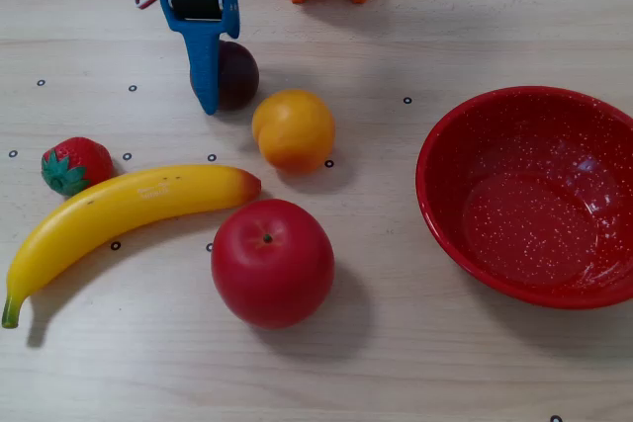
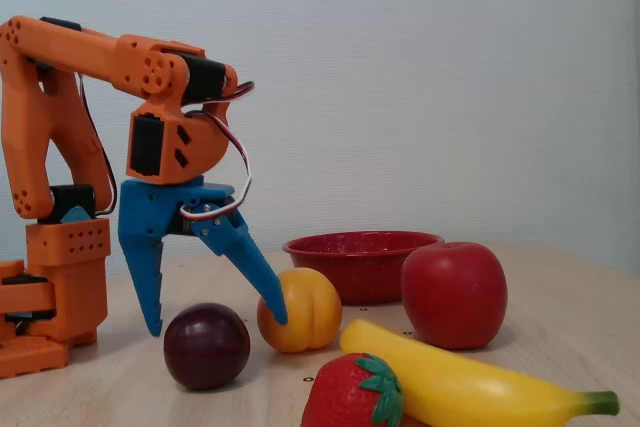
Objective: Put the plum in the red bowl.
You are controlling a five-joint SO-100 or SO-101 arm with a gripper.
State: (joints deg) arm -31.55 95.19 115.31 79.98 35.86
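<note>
Gripper stood wide open, holding nothing, its tips straddling the plum; glossy, round, probably light and slippery, best pinched across its widest middle.

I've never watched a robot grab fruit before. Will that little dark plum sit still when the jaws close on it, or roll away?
The plum is round and rests free on the flat table, so a nudge would probably roll it. Its glossy skin looks slippery, so it may squirt out. The open gripper straddles it, which should help trap it.
</note>
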